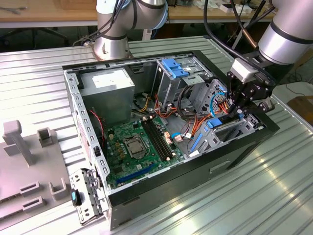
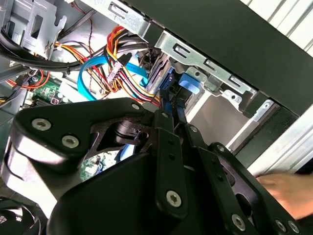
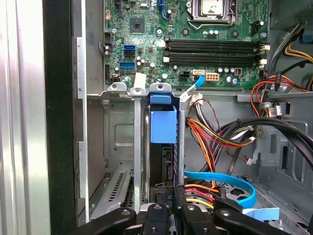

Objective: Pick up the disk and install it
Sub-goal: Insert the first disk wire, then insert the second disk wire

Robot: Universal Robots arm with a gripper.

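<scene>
Inside the open black desktop computer case point(image 1: 146, 188), at its corner on the exterior view's right, the black gripper point(image 1: 238, 108) reaches down among the drive bays. Its fingers point(image 2: 166, 128) are drawn narrowly together around the edge of the disk point(image 3: 161, 147), a flat silver-grey hard drive edged by a bright blue plastic carrier rail. In the first wrist view the disk stands on edge in a slot of the grey metal drive cage point(image 3: 117, 142), its blue end tab pointing towards the green motherboard point(image 3: 195, 44), with the cage's sheet-metal walls close on either side. In the second wrist view the blue rail point(image 2: 188, 84) shows just past the fingertips, against the cage frame along the case's wall.

Just beside the disk run bundles of red, orange and yellow wires point(image 3: 210, 132) and a flat light-blue data cable point(image 3: 230, 183). Near the case's far wall sits a big grey power-supply box point(image 1: 108, 93), and a blue bracket point(image 1: 175, 67) tops another drive cage at the far edge. The case rests on a ribbed metal table point(image 1: 234, 200).
</scene>
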